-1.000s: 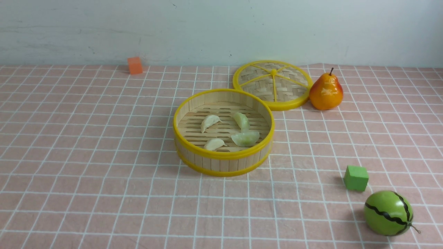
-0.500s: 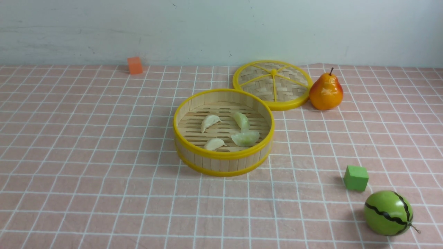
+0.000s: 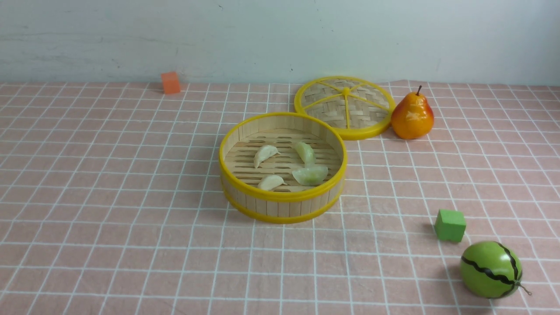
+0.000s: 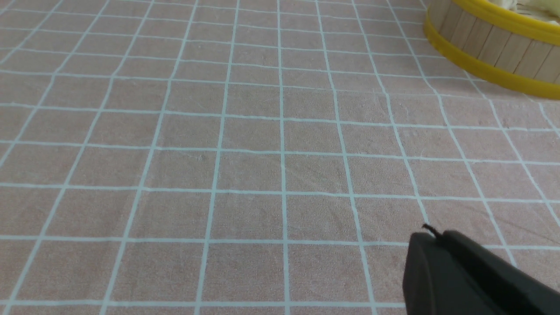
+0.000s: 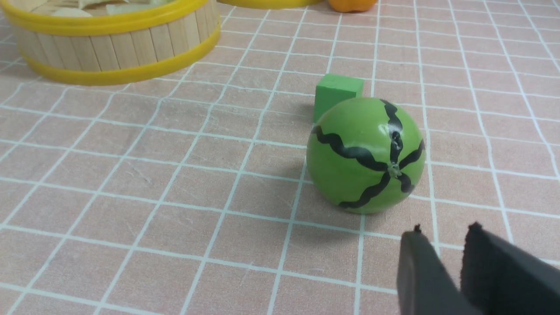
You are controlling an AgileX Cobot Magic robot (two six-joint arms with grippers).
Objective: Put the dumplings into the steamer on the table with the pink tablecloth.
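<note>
Four toy dumplings, two cream-white [image 3: 266, 155] and two pale green [image 3: 310, 175], lie on the slatted floor of a round bamboo steamer [image 3: 283, 205], inside its yellow-rimmed wall. The left gripper [image 4: 431, 236], its dark fingers pressed together with nothing between them, hangs over the near side of the pink tablecloth [image 3: 131, 262]. From that gripper, the steamer stands farther out across the cloth, toward the robot's right.

The right gripper [image 5: 442, 236] shows a narrow gap between its fingertips and holds nothing. Just beyond its tips sits a green ball [image 3: 491, 269] with wavy black stripes, styled like a small watermelon, apart from the fingers. Past the ball from the same gripper is a green cube [image 3: 450, 225]. The steamer, with all four dumplings in it, lies farther from this gripper, outward and to the robot's left.

Deeper in the scene from both grippers, a woven lid [image 3: 345, 107] with yellow spokes lies flat behind the steamer, beside an upright orange-red pear [image 3: 412, 115]. An orange block [image 3: 170, 83] stands at the far side of the cloth, outward from the left gripper, near the pale wall [image 3: 262, 39].
</note>
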